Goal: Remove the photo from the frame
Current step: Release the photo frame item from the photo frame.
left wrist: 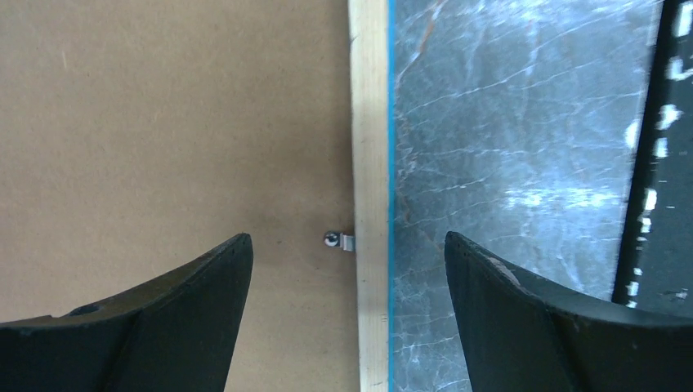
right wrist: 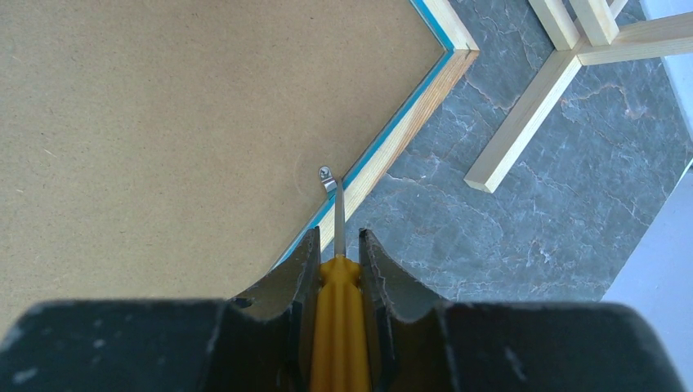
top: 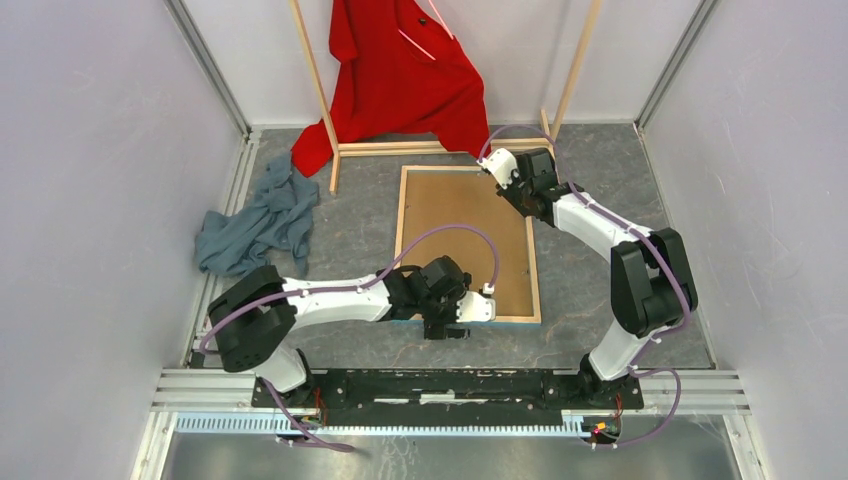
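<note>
The frame (top: 400,215) lies face down on the grey mat, pale wood edges up, with the plain brown backing board (top: 465,235) filling it. The photo is hidden under the board. My right gripper (right wrist: 337,237) is shut on a yellow-handled screwdriver (right wrist: 338,327); its metal tip touches a small metal clip (right wrist: 328,178) at the frame's far right edge (right wrist: 392,143). My left gripper (left wrist: 349,245) is open, its jaws straddling the frame's near edge (left wrist: 369,163) just below another metal clip (left wrist: 338,240). In the top view it sits at the frame's near edge (top: 455,318).
A wooden clothes rack (top: 330,140) with a red garment (top: 400,70) stands behind the frame; its foot shows in the right wrist view (right wrist: 531,106). A blue-grey cloth (top: 255,225) lies crumpled at the left. Walls close both sides.
</note>
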### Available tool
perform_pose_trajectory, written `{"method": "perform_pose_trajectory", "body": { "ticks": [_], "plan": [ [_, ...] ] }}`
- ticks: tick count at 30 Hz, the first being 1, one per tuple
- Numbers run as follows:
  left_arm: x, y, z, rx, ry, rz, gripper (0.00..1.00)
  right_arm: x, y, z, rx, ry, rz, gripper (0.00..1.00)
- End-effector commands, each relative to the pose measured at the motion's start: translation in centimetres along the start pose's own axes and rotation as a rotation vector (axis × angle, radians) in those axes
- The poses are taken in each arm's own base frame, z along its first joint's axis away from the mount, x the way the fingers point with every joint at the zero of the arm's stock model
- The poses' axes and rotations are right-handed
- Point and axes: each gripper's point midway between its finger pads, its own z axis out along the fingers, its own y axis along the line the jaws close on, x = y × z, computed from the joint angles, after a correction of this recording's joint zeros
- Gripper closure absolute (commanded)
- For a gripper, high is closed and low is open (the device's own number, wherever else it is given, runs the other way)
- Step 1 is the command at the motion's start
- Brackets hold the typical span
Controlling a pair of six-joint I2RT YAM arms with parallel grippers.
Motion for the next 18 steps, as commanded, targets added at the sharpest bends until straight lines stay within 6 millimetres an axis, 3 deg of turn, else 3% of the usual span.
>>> {"method": "perform_pose_trajectory", "body": {
  "ticks": [1,3,12,18],
  "plan": [
    [0.8,1.1,0.5,-0.055,0.045,0.036,0.11,1.0,0.9,-0.5,-0.039,0.017,0.026,1.00],
    [1.1,1.1,0.8,-0.056,0.055,0.026,0.19,1.1,0.9,-0.4,-0.039,0.017,0.027,1.00],
    [1.7,0.2,1.5,-0.023,0.064,-0.007,0.72,1.2,1.1,-0.3,-0.045,0.023,0.026,1.00],
    [1.7,-0.3,1.7,-0.004,0.060,-0.025,0.88,1.2,1.1,-0.4,-0.047,0.023,0.026,1.00]
  ]
}}
